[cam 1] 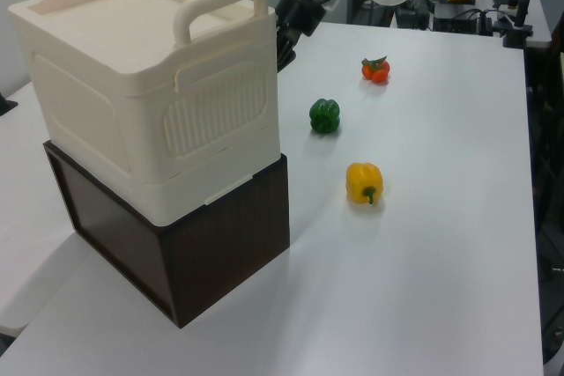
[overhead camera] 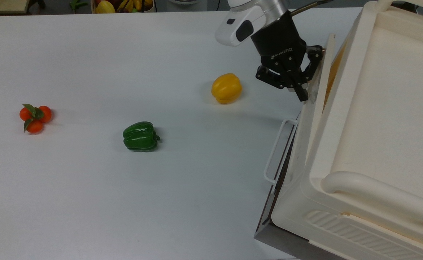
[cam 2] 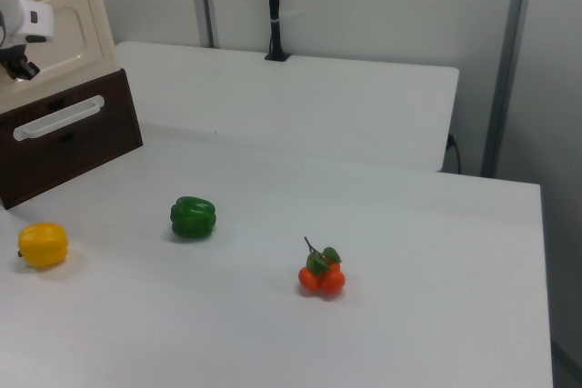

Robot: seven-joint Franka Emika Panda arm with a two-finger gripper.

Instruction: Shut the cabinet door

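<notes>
Pressing against cabinet door (overhead camera: 316,104), upper right of top view: my gripper (overhead camera: 302,83), fingers touching door's handle end. Fingers closed, nothing held. Door nearly flush with cabinet (overhead camera: 377,119), narrow gap at far end. Dark panel with white wire handle (overhead camera: 277,151) below door. Yellow pepper (overhead camera: 226,88) near gripper on table (overhead camera: 88,187). Green pepper (overhead camera: 140,136) centre, tomato cluster (overhead camera: 35,117) far left.
</notes>
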